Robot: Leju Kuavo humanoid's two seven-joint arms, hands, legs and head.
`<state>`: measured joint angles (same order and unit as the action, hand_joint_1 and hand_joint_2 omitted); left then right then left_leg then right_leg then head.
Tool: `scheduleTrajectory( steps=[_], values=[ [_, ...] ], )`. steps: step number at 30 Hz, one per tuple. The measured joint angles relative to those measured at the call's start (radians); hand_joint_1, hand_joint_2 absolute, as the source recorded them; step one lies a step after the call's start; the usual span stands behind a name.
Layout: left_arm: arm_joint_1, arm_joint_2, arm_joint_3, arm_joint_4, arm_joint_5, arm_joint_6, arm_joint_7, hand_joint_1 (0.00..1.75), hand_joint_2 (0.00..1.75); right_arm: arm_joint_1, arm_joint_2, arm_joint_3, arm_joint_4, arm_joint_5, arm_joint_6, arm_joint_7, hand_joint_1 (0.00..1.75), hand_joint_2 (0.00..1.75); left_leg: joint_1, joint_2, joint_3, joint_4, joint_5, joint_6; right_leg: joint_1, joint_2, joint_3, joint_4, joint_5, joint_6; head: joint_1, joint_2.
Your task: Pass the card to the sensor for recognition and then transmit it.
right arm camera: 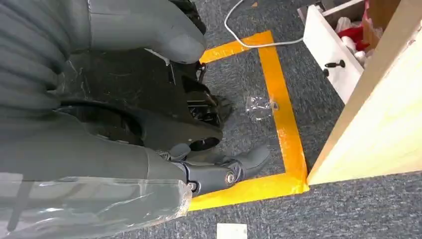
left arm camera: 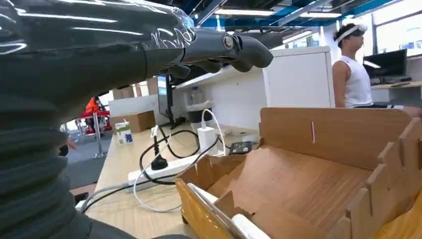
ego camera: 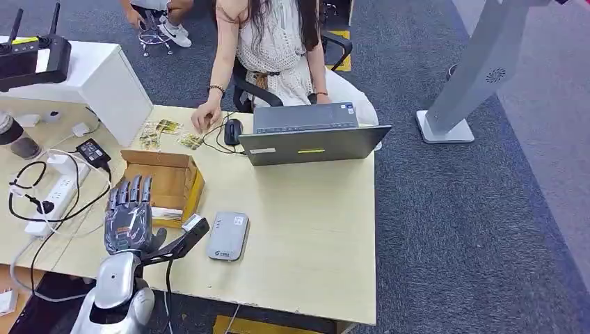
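Left hand [ego camera: 129, 212] flat over the cardboard box [ego camera: 167, 182], fingers spread, nothing held.
One grey sensor [ego camera: 228, 236] sits on the table [ego camera: 313, 223] just right of the box, long axis front-to-back. Left wrist view shows one white card [left arm camera: 249, 226] lying inside the box. Right hand [right arm camera: 149, 124] hangs over floor, fingers loose, nothing held.

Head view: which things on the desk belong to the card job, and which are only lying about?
For the job:
- left robot hand, open over the box
- cardboard box, with white card-like pieces inside
- grey sensor, beside the box

Lying about:
- laptop
- mouse
- power strip with cables
- small packets
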<state>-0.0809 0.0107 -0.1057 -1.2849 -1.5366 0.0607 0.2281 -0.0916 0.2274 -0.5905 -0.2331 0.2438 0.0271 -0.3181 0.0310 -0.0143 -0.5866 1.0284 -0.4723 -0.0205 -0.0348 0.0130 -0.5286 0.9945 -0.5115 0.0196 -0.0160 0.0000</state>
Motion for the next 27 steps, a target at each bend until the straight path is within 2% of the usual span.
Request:
scheduleTrajectory(
  steps=[7, 27],
  values=[
    [-0.028, 0.017, 0.004, 0.042, 0.0, 0.003, 0.027, 0.0, 1.75, -0.001, 0.0, 0.0, 0.0, 0.013, 0.005, 0.004, 0.0, 1.75, 0.0, 0.0, 0.0, 0.0, 0.0, 0.0, 0.0, 0.0, 0.0, 0.0, 0.0, 0.0, 0.0, 0.0],
    [-0.057, 0.027, 0.052, 0.13, 0.0, 0.021, 0.006, 0.0, 1.75, -0.002, 0.0, 0.0, 0.0, 0.028, 0.004, 0.01, 0.0, 1.75, 0.0, 0.0, 0.0, 0.0, 0.0, 0.0, 0.0, 0.0, 0.0, 0.0, 0.0, 0.0, 0.0, 0.0]
  ],
)
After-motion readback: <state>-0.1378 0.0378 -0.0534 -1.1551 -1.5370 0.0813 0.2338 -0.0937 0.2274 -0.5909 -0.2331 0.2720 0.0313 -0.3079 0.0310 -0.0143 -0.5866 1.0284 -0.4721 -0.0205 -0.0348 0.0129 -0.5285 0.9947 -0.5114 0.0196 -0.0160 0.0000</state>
